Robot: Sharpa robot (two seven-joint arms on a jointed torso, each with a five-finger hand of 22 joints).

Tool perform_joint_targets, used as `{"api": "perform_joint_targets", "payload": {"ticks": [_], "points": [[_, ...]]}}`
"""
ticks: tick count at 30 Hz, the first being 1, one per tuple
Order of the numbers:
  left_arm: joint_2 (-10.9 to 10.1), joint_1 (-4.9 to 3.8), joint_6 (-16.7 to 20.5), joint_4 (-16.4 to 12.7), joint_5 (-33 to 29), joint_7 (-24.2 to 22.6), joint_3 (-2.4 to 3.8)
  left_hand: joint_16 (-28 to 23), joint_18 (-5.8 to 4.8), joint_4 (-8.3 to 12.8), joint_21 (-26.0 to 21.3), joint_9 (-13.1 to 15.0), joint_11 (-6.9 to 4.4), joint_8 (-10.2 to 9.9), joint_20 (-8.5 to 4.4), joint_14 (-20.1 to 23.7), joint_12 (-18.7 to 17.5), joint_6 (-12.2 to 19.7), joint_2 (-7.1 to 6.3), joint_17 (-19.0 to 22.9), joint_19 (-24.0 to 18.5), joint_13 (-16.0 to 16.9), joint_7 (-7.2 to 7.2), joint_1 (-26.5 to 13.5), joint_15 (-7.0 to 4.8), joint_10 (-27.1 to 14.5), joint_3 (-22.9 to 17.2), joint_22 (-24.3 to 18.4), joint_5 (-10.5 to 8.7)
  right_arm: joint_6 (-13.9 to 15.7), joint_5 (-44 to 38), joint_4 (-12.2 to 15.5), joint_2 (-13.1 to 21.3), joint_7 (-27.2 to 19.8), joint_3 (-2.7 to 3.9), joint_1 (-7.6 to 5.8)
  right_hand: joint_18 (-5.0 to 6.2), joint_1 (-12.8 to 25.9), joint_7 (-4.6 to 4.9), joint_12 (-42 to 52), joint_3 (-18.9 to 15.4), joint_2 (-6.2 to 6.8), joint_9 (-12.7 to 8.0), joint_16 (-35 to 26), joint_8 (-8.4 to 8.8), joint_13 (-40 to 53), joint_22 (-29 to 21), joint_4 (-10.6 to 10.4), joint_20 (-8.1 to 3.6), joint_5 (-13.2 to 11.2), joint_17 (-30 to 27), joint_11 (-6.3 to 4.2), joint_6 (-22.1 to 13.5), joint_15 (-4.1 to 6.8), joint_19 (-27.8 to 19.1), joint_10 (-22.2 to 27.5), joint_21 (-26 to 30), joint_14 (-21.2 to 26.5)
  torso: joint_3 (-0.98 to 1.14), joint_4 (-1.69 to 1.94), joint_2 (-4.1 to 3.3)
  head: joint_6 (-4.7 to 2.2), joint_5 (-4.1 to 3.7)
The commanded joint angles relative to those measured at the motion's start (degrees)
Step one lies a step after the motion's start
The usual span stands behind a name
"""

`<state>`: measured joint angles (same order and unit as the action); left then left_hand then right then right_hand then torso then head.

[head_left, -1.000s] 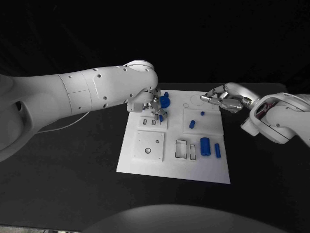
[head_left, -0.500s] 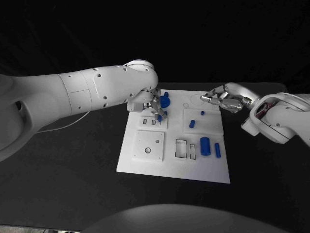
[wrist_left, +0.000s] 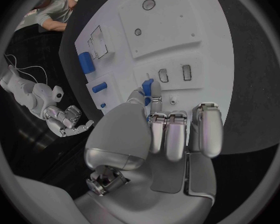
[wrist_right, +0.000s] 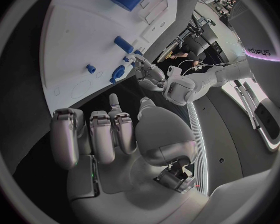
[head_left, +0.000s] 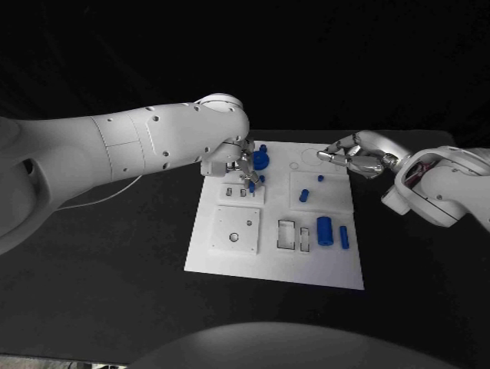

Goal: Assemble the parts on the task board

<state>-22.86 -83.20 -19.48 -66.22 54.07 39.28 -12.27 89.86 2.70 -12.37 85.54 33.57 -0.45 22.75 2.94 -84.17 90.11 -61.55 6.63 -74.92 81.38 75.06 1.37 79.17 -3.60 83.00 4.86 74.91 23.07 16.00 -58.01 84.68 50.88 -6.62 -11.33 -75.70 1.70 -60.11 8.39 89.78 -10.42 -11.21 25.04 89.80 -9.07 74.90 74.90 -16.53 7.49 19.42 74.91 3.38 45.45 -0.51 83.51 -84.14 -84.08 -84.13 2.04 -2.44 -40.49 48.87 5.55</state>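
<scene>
Little has shifted over the last second in the head view: my left hand has edged its small blue part slightly along the task board on the black surface, so seating isn't finished, I judge. From the left wrist, the part is pinched at the fingertips, just left of two small slots. From the right wrist, my right hand hangs curled, holding nothing, beside the board's edge.

Parts on task board
</scene>
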Motion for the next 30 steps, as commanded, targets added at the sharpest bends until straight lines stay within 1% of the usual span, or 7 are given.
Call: {"api": "perform_joint_targets", "payload": {"ticks": [1, 6, 9, 12, 18, 23, 30], "points": [[-0.19, 0.04, 0.72, -0.44, -0.24, -0.24, 0.01, 0.14, -0.31, 0.01, -0.23, 0.62, -1.39, 0.37, -0.45, -5.83, -0.11, 0.49, -0.29, -15.08, 0.23, 14.94, -0.01, 0.59, -0.43, 7.00, -1.07, 6.92, -0.14, -0.72, -0.06, 0.01, 0.04, -0.02, -0.01, 0.07, 0.43, -0.45, -0.09, 0.22, -0.21, 0.11, -0.04, 0.20, 0.05, 15.10, 12.28, -0.02, -0.12, 0.16, 15.09, 0.42, 0.45, -0.44, -0.30, -5.86, 0.39, -5.87, 0.02, 0.04, 0.02, 0.14, 0.13], [-1.34, 0.02, 1.80, -1.72, -0.09, 0.52, 0.02, 0.14, -0.35, -0.36, -0.20, 1.44, -1.43, 0.45, -0.49, -5.83, -0.11, 0.59, -1.13, -15.08, 0.43, 14.94, -0.03, 0.26, -0.48, 7.00, -2.73, 7.12, -0.37, -0.42, -0.07, 0.05, 0.26, -0.16, -0.01, 0.10, 0.50, -0.65, -0.09, 0.22, -0.26, 0.14, -0.06, 0.20, 0.05, 15.10, 12.18, 0.02, -0.12, 0.26, 15.09, 0.43, 0.47, -0.45, -0.52, -5.86, 0.60, -5.87, 0.06, 0.11, 0.06, 0.31, 0.25], [-2.42, 0.00, 2.33, -2.92, 0.16, 1.05, 0.03, 0.14, -0.35, -0.45, -0.20, 1.64, -1.44, 0.43, -0.51, -5.83, -0.11, 0.62, -1.37, -15.08, 0.47, 14.94, -0.04, 0.18, -0.50, 7.00, -3.23, 7.15, -0.39, -0.36, -0.07, 0.08, 0.42, -0.19, -0.01, 0.13, 0.52, -0.71, -0.09, 0.22, -0.27, 0.14, -0.07, 0.20, 0.07, 15.10, 12.15, 0.03, -0.11, 0.29, 15.09, 0.42, 0.45, -0.45, -0.60, -5.86, 0.68, -5.87, 0.04, 0.10, 0.09, 0.42, 0.35], [-3.85, -0.05, 3.03, -4.50, 0.36, 1.44, 0.05, 0.14, -0.35, -0.89, -0.26, 2.25, -1.46, 0.28, -0.54, -5.83, -0.11, 0.75, -2.18, -15.08, 0.52, 14.94, -0.01, -0.25, -0.53, 7.00, -4.95, 7.20, -0.48, -0.40, -0.07, 0.18, 0.68, -0.15, -0.01, 0.18, 0.56, -0.85, -0.09, 0.22, -0.31, 0.16, -0.10, 0.20, 0.10, 15.10, 12.09, 0.04, -0.11, 0.34, 15.09, 0.42, 0.41, -0.44, -0.73, -5.86, 0.81, -5.87, 0.06, 0.10, 0.09, 0.53, 0.47], [-5.98, -0.14, 4.18, -6.80, 0.69, 1.69, 0.09, 0.14, -0.37, -1.31, -0.28, 2.70, -1.44, 0.04, -0.55, -5.83, -0.11, 0.79, -2.94, -15.08, 0.64, 14.94, 0.01, -0.68, -0.53, 7.00, -6.61, 7.31, -0.53, -0.49, -0.07, 0.33, 1.23, -0.02, -0.02, 0.43, 0.59, -1.06, -0.09, 0.22, -0.35, 0.17, -0.13, 0.20, 0.15, 15.10, 12.05, 0.06, -0.11, 0.40, 15.09, 0.42, 0.34, -0.44, -0.83, -5.86, 0.92, -5.87, 0.02, 0.37, 0.36, 0.91, 0.52], [-6.88, -0.14, 4.55, -7.79, 0.78, 1.74, 0.07, 0.14, -0.35, -1.72, -0.40, 3.02, -1.39, -0.37, -0.54, -5.83, -0.11, 0.96, -3.62, -15.08, 0.59, 14.94, 0.12, -1.12, -0.50, 7.00, -8.31, 7.27, -0.60, -0.63, -0.07, 0.31, 1.48, 0.07, -0.02, 0.79, 0.63, -1.18, -0.09, 0.22, -0.38, 0.18, -0.15, 0.20, 0.17, 15.10, 12.01, 0.07, -0.11, 0.43, 15.09, 0.42, 0.31, -0.44, -0.94, -5.86, 1.02, -5.87, -0.14, 0.38, 0.50, 1.13, 0.63], [-7.22, -0.12, 5.69, -8.23, 0.80, 1.40, 0.04, 0.14, -0.34, -1.92, -0.46, 3.17, -1.33, -0.64, -0.51, -5.83, -0.11, 1.04, -4.05, -15.08, 0.56, 14.94, 0.19, -1.40, -0.45, 7.00, -9.28, 7.26, -0.68, -0.65, -0.07, 0.18, 1.46, 0.00, -0.03, 1.23, 0.68, -1.38, -0.09, 0.22, -0.42, 0.19, -0.18, 0.20, 0.20, 15.10, 11.93, 0.09, -0.10, 0.47, 15.09, 0.42, 0.26, -0.44, -1.13, -5.86, 1.22, -5.87, -0.10, 0.31, 0.52, 0.84, 0.77]]}}
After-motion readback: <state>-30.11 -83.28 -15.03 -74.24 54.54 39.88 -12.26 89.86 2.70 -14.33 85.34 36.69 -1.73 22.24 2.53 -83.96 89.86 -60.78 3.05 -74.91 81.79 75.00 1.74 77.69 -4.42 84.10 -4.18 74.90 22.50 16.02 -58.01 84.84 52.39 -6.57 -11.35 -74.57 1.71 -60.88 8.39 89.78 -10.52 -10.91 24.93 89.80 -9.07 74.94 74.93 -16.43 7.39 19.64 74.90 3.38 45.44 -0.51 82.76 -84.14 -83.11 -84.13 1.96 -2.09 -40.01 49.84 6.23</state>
